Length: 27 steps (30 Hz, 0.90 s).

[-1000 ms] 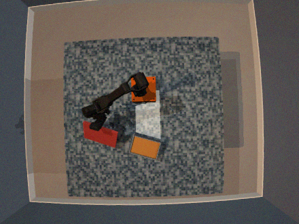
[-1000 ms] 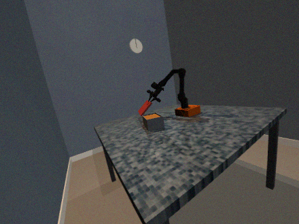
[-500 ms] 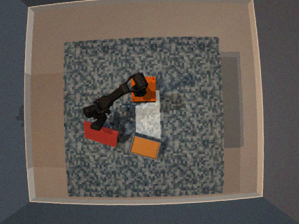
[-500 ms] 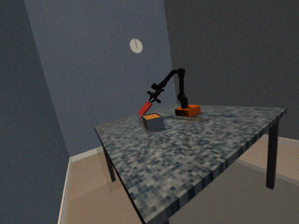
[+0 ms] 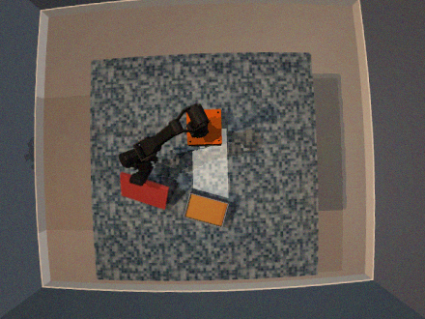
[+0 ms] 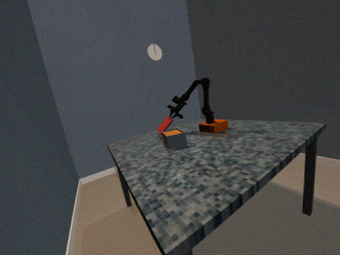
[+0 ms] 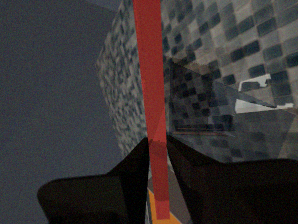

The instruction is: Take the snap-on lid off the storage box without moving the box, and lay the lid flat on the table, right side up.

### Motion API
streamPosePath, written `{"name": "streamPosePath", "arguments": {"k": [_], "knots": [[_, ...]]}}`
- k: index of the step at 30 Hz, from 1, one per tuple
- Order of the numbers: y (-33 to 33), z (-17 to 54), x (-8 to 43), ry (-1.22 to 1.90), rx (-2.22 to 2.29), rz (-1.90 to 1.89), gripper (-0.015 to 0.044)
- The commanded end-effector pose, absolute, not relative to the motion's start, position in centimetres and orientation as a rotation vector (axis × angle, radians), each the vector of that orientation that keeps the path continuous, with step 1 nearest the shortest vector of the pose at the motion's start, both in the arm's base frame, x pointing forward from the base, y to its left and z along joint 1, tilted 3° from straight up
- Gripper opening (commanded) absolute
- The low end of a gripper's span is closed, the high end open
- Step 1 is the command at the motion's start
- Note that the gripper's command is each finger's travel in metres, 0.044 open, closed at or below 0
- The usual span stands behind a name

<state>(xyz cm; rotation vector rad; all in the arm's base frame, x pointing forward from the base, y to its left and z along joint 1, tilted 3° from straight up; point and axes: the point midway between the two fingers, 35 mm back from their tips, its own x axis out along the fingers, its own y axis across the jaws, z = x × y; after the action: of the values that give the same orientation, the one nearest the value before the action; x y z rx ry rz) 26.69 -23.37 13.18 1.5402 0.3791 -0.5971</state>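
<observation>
The red lid [image 5: 151, 194] [image 6: 165, 125] [image 7: 151, 65] is off the box and tilted steeply, seen nearly edge-on in the wrist view. My gripper [image 5: 139, 182] [image 6: 171, 117] [image 7: 156, 140] is shut on the lid near its upper edge. The lid's lower edge is low over the table [image 5: 251, 251] [image 6: 216, 174]; whether it touches is not clear. The grey storage box [image 6: 176, 142] [image 5: 207, 210] stands upright and open, apart from the lid, with its orange inside [image 6: 173, 132] showing. Which face of the lid is its top is not clear.
The arm's orange base [image 5: 213, 116] [image 6: 221, 125] stands behind the box. A pale bright patch [image 5: 210, 169] lies on the table between base and box. The table's left edge [image 5: 95, 193] is a short way beyond the lid.
</observation>
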Motion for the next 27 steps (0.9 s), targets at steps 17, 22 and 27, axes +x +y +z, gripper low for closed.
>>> {"name": "streamPosePath", "arguments": {"k": [17,22,27], "knots": [[-23.4,11.5,26.8,0.378,1.546,-0.597,0.0],[-23.4,11.1,26.9,0.378,1.546,-0.597,0.0],[-23.4,10.7,26.9,0.378,1.546,-0.597,0.0]]}}
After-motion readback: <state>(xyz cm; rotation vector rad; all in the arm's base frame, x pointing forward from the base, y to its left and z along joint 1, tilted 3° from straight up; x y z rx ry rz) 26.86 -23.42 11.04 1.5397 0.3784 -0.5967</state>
